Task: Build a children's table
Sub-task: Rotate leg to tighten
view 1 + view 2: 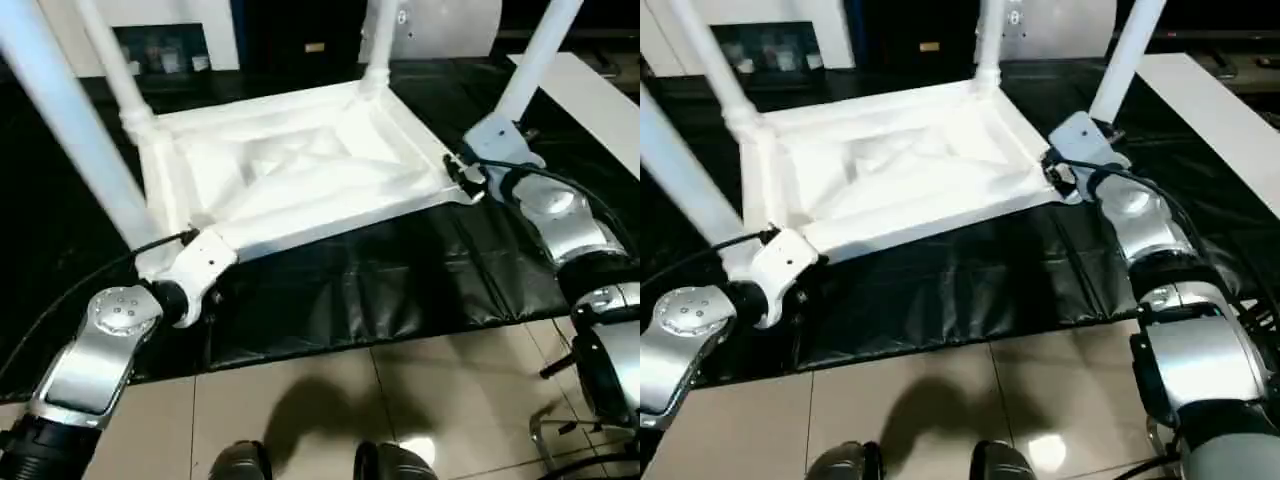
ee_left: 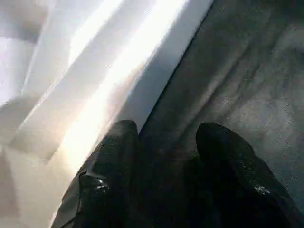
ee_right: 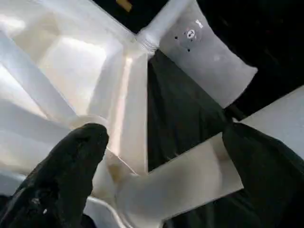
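Note:
The children's table [image 1: 300, 170] lies upside down on the black sheet, ribbed underside up, and several white legs rise from its corner sockets. At its near left corner, below the thick leg [image 1: 60, 110], my left gripper [image 2: 164, 130] is open. One finger [image 2: 114, 147] lies against the tabletop's white rim, and only dark sheet shows in the gap. My right gripper [image 3: 166, 133] is open wide at the near right corner. Its fingers [image 3: 76, 156] are near the base of that corner's leg [image 3: 190, 180] and stand apart from it.
The black sheet-covered workbench [image 1: 400, 280] ends at a tiled floor [image 1: 300, 400], where the robot's feet [image 1: 240, 462] show. A flat white board [image 1: 600, 100] lies at the right. A grey panel [image 1: 440, 20] stands behind the table.

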### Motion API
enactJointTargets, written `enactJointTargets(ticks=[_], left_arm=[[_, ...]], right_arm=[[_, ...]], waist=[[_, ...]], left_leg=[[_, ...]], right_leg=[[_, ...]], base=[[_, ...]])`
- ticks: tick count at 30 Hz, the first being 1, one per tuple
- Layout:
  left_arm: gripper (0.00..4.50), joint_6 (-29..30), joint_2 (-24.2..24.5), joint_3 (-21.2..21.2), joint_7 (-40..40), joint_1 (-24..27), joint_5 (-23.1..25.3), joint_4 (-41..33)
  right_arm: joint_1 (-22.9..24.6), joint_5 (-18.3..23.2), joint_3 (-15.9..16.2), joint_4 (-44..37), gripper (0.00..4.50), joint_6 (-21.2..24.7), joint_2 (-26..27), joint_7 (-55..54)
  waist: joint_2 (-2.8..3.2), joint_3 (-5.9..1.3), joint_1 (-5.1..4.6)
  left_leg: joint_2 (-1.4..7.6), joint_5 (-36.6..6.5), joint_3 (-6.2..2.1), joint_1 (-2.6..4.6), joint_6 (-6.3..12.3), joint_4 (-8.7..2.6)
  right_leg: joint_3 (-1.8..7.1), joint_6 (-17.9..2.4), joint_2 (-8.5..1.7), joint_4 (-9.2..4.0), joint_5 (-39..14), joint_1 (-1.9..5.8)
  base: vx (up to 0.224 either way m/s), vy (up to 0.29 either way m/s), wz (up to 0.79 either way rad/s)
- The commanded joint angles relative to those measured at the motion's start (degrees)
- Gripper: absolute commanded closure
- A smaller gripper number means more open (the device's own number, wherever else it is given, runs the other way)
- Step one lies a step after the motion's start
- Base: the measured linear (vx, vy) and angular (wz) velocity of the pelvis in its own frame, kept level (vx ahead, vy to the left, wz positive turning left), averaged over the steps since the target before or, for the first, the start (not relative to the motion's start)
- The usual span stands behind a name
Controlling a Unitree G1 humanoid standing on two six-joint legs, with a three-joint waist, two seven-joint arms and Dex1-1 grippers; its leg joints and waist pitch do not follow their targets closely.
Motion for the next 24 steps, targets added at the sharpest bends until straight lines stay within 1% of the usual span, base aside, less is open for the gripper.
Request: enactJointTargets(ticks=[1,2,3,4,5,6,7,8,9,10,11,12,13,14,15,16,17,18,19,20,21,22,23,24], left_arm=[[2.16,-2.2,-2.9,1.8,-0.9,1.2,-4.9,-1.3],[2.16,-2.6,-4.2,2.7,-0.5,1.6,-6.4,-1.6],[1.98,-2.7,-4.8,3.2,-0.3,1.8,-7.1,-1.7],[1.80,-3.3,-6.5,4.8,-0.8,2.9,-10.1,-2.6],[1.80,-3.8,-7.5,5.7,-1.2,3.7,-12.1,-3.2],[1.80,-5.0,-8.3,6.9,-1.7,5.2,-14.3,-4.0],[1.77,-5.0,-8.3,6.9,-1.7,5.2,-14.3,-4.0],[1.68,-6.4,-8.6,8.2,-3.3,8.8,-16.8,-5.8],[1.54,-6.5,-8.7,8.5,-3.8,9.8,-17.4,-6.3],[1.54,-6.6,-8.7,9.0,-4.8,11.6,-18.4,-7.1],[1.43,-6.9,-8.3,9.1,-6.1,13.6,-19.0,-7.9],[1.38,-7.1,-7.9,9.4,-6.9,15.1,-19.3,-8.2],[1.33,-7.8,-7.6,9.9,-7.4,16.1,-19.4,-7.8],[1.25,-8.5,-7.1,10.5,-8.1,17.1,-19.6,-7.3],[1.15,-8.8,-6.7,11.3,-8.5,17.7,-19.7,-6.7],[1.07,-8.9,-6.5,12.2,-8.4,18.1,-19.8,-6.1],[1.02,-9.1,-5.8,14.6,-8.4,19.2,-20.8,-4.9],[0.95,-9.1,-5.8,14.6,-8.4,19.2,-20.8,-4.9],[0.76,-10.0,-4.4,17.3,-9.3,20.3,-21.8,-3.7],[0.76,-10.0,-4.4,17.3,-9.3,20.3,-21.8,-3.7],[0.68,-10.5,-3.7,18.4,-9.7,20.9,-22.2,-3.2],[0.64,-11.1,-1.1,21.6,-11.3,21.9,-23.4,-2.0],[0.55,-11.1,-0.6,22.2,-11.6,22.0,-23.7,-1.8],[0.44,-11.1,0.2,23.2,-12.1,22.2,-24.2,-1.5]], right_arm=[[2.3,4.3,-2.0,-3.5,0.00,0.7,1.4,4.7],[3.2,5.3,-2.3,-5.0,0.00,0.6,1.8,5.8],[3.6,5.8,-2.5,-5.7,0.00,0.6,2.0,6.4],[5.6,8.4,-3.2,-9.2,0.00,1.3,2.8,8.8],[7.0,10.3,-3.7,-11.6,0.00,1.9,3.5,10.4],[9.5,12.9,-3.9,-16.3,0.00,2.6,4.3,12.7],[9.5,12.9,-3.9,-16.3,0.00,2.6,4.3,12.7],[15.0,18.8,-3.2,-26.6,0.00,6.1,5.5,17.6],[16.6,20.3,-2.8,-29.5,0.00,7.2,5.7,18.9],[19.3,23.0,-2.2,-34.5,0.00,9.1,6.1,21.3],[22.3,25.7,-1.3,-39.5,0.00,11.8,6.3,24.0],[24.8,27.6,-0.2,-43.3,0.00,13.6,6.2,26.0],[26.6,28.7,0.7,-45.8,0.00,14.9,6.1,27.5],[28.5,30.0,1.8,-48.3,0.00,15.9,5.9,29.0],[29.8,31.0,2.8,-50.1,0.00,16.6,5.8,30.1],[30.7,31.9,3.4,-51.4,0.00,17.3,5.7,30.7],[32.7,33.8,4.2,-54.9,0.00,19.4,5.7,31.8],[32.7,33.8,4.2,-54.9,0.00,19.4,5.7,31.8],[34.5,35.1,5.0,-58.3,0.00,21.7,5.7,32.4],[34.5,35.1,5.0,-58.3,0.00,21.7,5.7,32.4],[35.3,35.4,5.2,-59.8,0.00,22.7,5.8,32.6],[36.3,34.7,5.4,-61.4,0.00,24.3,6.2,32.0],[36.5,34.7,5.4,-61.8,0.00,24.8,6.2,31.8],[36.7,34.6,5.4,-62.4,0.00,25.5,6.3,31.6]], waist=[[0.44,-5.34,-0.35],[0.35,-5.46,-0.29],[0.34,-5.58,-0.26],[0.64,-5.39,-0.25],[0.47,-5.35,-0.28],[0.70,-5.03,-0.21],[0.58,-5.11,-0.37],[0.91,-4.80,-0.37],[1.04,-4.05,-0.17],[0.87,-3.97,-0.44],[0.95,-4.06,-0.25],[0.96,-3.82,-0.08],[1.02,-3.63,-0.09],[1.09,-3.51,-0.19],[1.26,-3.11,-0.07],[1.20,-2.91,-0.13],[1.21,-2.70,-0.16],[1.28,-2.64,-0.19],[1.34,-2.53,-0.23],[1.37,-2.48,-0.24],[1.47,-2.37,-0.47],[1.58,-2.40,-0.51],[1.81,-2.18,-0.51],[1.85,-2.20,-0.61]], left_leg=[[2.25,-14.3,-0.49,0.74,3.88,-3.33],[2.38,-13.2,-0.52,0.61,4.58,-3.38],[2.44,-12.6,-0.53,0.62,5.03,-3.31],[2.44,-12.0,-0.64,0.52,5.55,-3.40],[2.44,-12.1,-0.55,0.46,6.19,-3.34],[2.63,-13.2,-0.60,0.53,6.37,-3.61],[2.73,-13.3,-0.69,0.49,6.20,-3.66],[2.58,-14.4,-0.59,0.84,6.06,-3.74],[2.50,-15.6,-0.53,0.70,6.21,-3.90],[3.07,-17.2,-0.83,0.61,5.43,-4.53],[2.99,-18.7,-0.77,1.24,4.62,-4.47],[2.96,-18.6,-0.83,1.13,4.34,-4.66],[3.06,-18.9,-0.87,1.08,4.15,-4.87],[3.05,-20.3,-0.84,1.34,3.54,-4.94],[2.94,-21.9,-0.84,1.49,2.83,-5.02],[2.92,-22.9,-0.91,1.52,2.35,-5.11],[2.76,-24.1,-1.01,1.74,1.63,-5.14],[2.70,-24.4,-1.14,1.78,1.20,-5.19],[2.74,-24.7,-1.27,1.75,0.95,-5.28],[2.71,-25.2,-1.36,1.82,0.69,-5.37],[2.72,-26.0,-1.58,1.76,0.32,-5.54],[2.79,-26.4,-1.62,1.85,0.19,-5.57],[2.79,-27.1,-1.76,1.96,-0.17,-5.80],[2.81,-27.1,-1.87,1.86,-0.28,-5.92]], right_leg=[[3.19,-14.0,-3.08,-3.94,-11.7,3.42],[3.13,-14.4,-3.06,-3.86,-10.1,3.52],[3.15,-14.7,-3.10,-3.73,-9.1,3.51],[3.03,-15.3,-3.01,-3.64,-8.6,3.37],[3.15,-15.2,-3.21,-3.76,-8.5,3.65],[3.04,-14.6,-3.12,-4.25,-10.1,3.51],[2.99,-14.4,-3.05,-4.06,-10.4,3.53],[2.90,-14.3,-2.70,-4.42,-12.5,3.09],[3.05,-12.8,-2.82,-4.89,-13.9,3.26],[2.95,-11.6,-2.80,-4.98,-16.6,3.15],[3.00,-10.5,-2.64,-5.20,-18.9,2.78],[3.19,-9.6,-2.67,-5.44,-19.6,2.94],[3.20,-9.5,-2.60,-5.47,-20.2,2.68],[3.17,-9.1,-2.57,-5.78,-22.2,2.46],[3.17,-8.2,-2.59,-6.24,-24.9,2.23],[3.14,-7.8,-2.61,-6.30,-26.4,2.15],[3.10,-6.5,-2.63,-6.65,-29.4,1.99],[3.12,-5.7,-2.76,-6.79,-30.8,1.94],[3.10,-5.3,-2.77,-6.87,-31.6,1.86],[3.10,-4.5,-2.78,-7.03,-32.7,1.77],[3.01,-3.9,-2.80,-7.12,-33.6,1.82],[3.02,-3.8,-2.85,-7.17,-33.7,1.72],[3.07,-3.8,-2.74,-7.22,-33.2,1.51],[3.08,-4.0,-2.70,-7.09,-32.3,1.64]], base=[[0.000,0.000,0.00],[0.000,0.000,0.00],[0.000,0.000,0.00],[0.000,0.000,0.00],[0.000,0.000,0.00],[0.000,0.000,0.00],[0.000,0.000,0.00],[0.000,0.000,0.00],[0.000,0.000,0.00],[0.000,0.000,0.00],[0.000,0.000,0.00],[0.000,0.000,0.00],[0.000,0.000,0.00],[0.000,0.000,0.00],[0.000,0.000,0.00],[0.000,0.000,0.00],[0.000,0.000,0.00],[0.000,0.000,0.00],[0.000,0.000,0.00],[0.000,0.000,0.00],[0.000,0.000,0.00],[0.000,0.000,0.00],[0.000,0.000,0.00],[0.000,0.000,0.00]])
